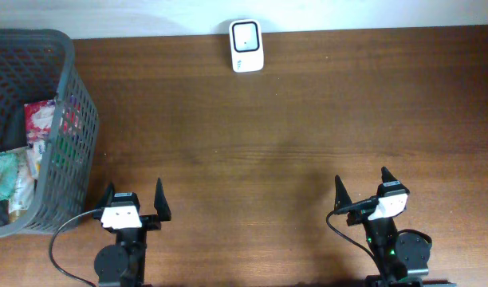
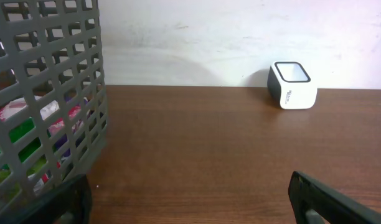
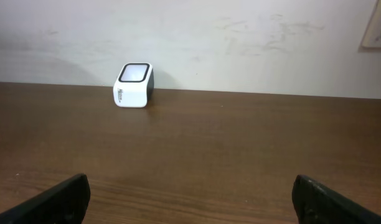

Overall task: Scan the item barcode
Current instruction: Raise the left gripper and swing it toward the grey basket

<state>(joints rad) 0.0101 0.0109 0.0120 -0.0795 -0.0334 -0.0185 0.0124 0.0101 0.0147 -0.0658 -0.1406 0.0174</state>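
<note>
Fingers both wide apart, empty: left fingers [image 1: 160, 201], right fingers [image 1: 340, 199]; scanner [image 1: 246, 45] far; basket [image 1: 81, 102] left.

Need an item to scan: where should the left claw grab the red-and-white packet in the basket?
Probably from straight above with the left claw: the basket walls rule out a side approach. Pinch the red-and-white packet across its exposed upper face, seemingly atop the pile.
</note>
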